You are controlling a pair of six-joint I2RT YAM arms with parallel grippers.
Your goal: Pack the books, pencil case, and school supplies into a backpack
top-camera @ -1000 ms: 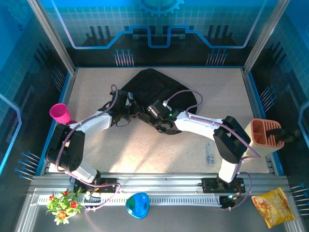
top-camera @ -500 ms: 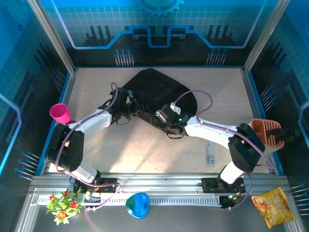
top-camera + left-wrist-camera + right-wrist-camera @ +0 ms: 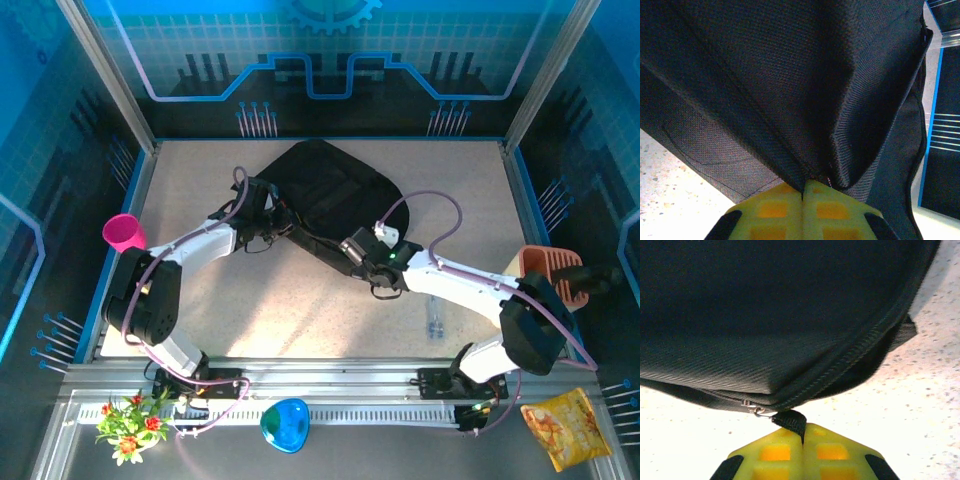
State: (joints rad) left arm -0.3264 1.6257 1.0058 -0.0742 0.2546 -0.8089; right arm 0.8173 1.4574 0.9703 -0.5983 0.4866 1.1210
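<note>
The black backpack (image 3: 330,190) lies at the back middle of the table. My left gripper (image 3: 268,215) is at its left side, and in the left wrist view it (image 3: 803,187) is shut on a fold of the backpack fabric (image 3: 790,100). My right gripper (image 3: 355,255) is at the bag's near right edge. In the right wrist view it (image 3: 803,432) is shut on the black zipper pull tab (image 3: 790,421), just below the zipper seam (image 3: 840,370). The books and the pencil case are out of view.
A pink cup (image 3: 122,232) stands at the left edge and an orange organiser (image 3: 553,272) at the right edge. A small clear pen-like item (image 3: 433,318) lies near the right arm. A blue bowl (image 3: 285,424), flowers (image 3: 128,422) and a snack bag (image 3: 570,428) sit off the table in front.
My right gripper has closed on the zipper tab and moved right along the backpack's near edge, its arm folding back. The left gripper has kept its hold.
</note>
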